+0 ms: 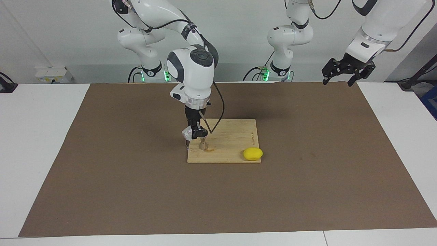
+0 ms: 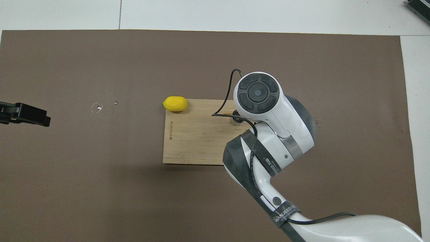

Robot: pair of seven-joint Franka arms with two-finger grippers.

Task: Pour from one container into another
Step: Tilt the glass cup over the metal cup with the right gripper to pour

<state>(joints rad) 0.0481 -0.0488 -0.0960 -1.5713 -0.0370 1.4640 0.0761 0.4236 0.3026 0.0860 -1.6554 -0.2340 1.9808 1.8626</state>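
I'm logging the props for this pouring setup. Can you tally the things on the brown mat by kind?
Clear ribbed glass cup, held tilted in the right tool: 1
Shiny steel hourglass jigger, standing on the board: 1
Rectangular bamboo cutting board: 1
Yellow lemon, at the board's corner: 1
Total: 4

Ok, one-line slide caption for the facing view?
Right gripper tips the glass cup over the jigger on the board; lemon at its corner; left gripper waits open.
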